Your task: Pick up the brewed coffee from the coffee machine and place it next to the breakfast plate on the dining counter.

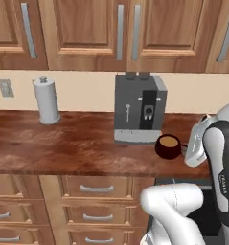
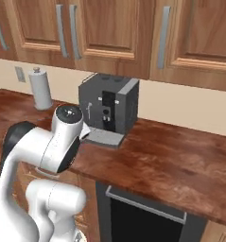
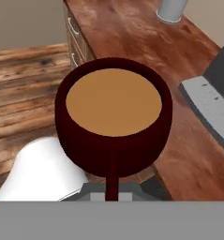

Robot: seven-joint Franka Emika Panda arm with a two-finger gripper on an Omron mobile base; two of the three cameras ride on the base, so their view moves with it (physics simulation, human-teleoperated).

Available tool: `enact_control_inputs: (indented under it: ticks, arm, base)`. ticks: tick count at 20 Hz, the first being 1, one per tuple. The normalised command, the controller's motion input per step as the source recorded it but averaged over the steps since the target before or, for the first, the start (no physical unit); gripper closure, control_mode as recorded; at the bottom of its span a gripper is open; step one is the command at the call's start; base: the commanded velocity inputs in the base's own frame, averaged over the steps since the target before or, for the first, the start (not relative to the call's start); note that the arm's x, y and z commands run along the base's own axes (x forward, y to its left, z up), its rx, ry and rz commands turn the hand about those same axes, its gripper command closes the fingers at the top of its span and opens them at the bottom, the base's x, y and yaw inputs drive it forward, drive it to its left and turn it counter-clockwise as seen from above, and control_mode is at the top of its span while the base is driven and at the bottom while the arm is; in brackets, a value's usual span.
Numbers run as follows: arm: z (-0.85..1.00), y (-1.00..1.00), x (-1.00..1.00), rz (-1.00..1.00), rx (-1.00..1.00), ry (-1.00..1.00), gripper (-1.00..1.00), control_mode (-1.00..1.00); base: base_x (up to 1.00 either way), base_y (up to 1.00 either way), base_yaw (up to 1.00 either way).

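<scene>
The brewed coffee (image 1: 168, 146) is a dark red-brown mug with light brown liquid. It hangs just right of the coffee machine (image 1: 138, 107), off its light grey drip tray (image 1: 135, 137), and seems to sit slightly above the wood countertop (image 1: 63, 143). My gripper (image 1: 186, 146) reaches in from the right and is shut on the mug's side handle. In the hand view the mug (image 3: 113, 112) is close in front, and its handle runs down into the gripper (image 3: 112, 191). My own arm hides the mug in the right base view, where the coffee machine (image 2: 109, 108) stands behind. The breakfast plate and the dining counter are out of view.
A white paper towel roll on a holder stands at the back left of the countertop. Wall cabinets (image 1: 87, 28) hang above the machine and drawers (image 1: 97, 189) sit below. A dark appliance front (image 2: 143, 212) lies under the counter to the right. Wooden floor (image 3: 19, 79) shows beyond the counter's edge.
</scene>
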Motion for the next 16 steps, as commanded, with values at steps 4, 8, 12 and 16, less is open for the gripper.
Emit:
enact_control_inputs:
  ticks: [4,8,12,16]
  arm:
    - [0.0,0.0,0.0,0.0,0.0,0.0,1.0,1.0]
    - [0.0,0.0,0.0,0.0,0.0,0.0,1.0,1.0]
    - [0.0,0.0,0.0,0.0,0.0,0.0,1.0,1.0]
    - [0.0,0.0,0.0,0.0,0.0,0.0,1.0,1.0]
  base:
    - [-0.05,0.41,0.95]
    - [-0.03,0.01,1.0]
    - [-0.02,0.0,1.0]
    - [0.0,0.0,1.0]
